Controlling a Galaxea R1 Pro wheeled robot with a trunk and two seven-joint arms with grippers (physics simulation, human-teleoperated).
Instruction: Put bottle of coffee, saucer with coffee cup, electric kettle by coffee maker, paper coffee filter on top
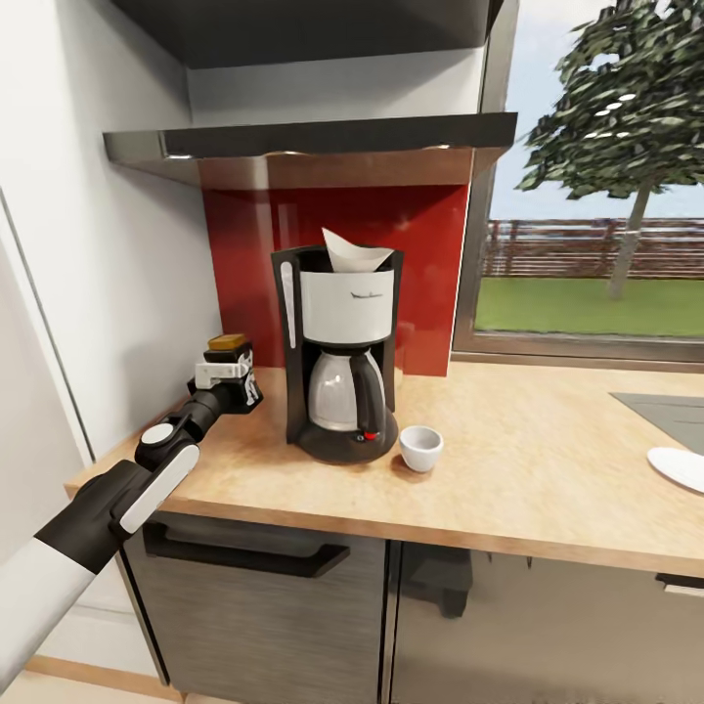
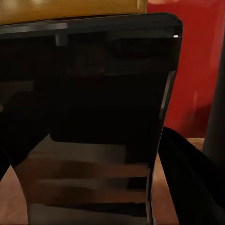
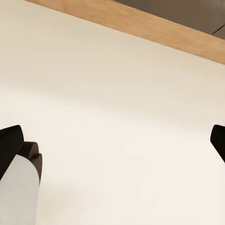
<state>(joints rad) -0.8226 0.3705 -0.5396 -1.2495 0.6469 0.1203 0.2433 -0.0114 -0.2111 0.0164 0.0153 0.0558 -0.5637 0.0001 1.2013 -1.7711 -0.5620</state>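
Your left gripper (image 1: 233,376) is clamped around the bottle of coffee (image 1: 227,344), a small dark jar with a golden-brown lid; in the head view only that lid and a sliver of dark glass rise above the white-and-black gripper body, so the fingers themselves are hidden. In the left wrist view the jar's dark glass (image 2: 89,117) fills nearly everything, reflective and hard to read, with a strip of golden lid along one edge and red backsplash (image 2: 197,70) beyond it. You cannot tell from these views whether the jar's base touches the surface.

Your right gripper (image 3: 117,154) has its jaws spread wide: only two dark fingertips (image 3: 9,145) show at opposite edges of the right wrist view, cut off, with nothing between them but a pale cream surface and a tan wooden strip.

The jar sits over the far left end of the kitchen countertop (image 1: 548,469), a light tan wood-look slab, just beside the coffee maker (image 1: 337,352), a black drip machine with a white upper body and glass carafe. The white paper coffee filter (image 1: 354,252) pokes from its top. The small white coffee cup (image 1: 420,448) stands on the bare counter just beside the machine's base. The flat white saucer (image 1: 680,467) lies well apart, cut off by the frame edge, near the grey sink (image 1: 670,411).
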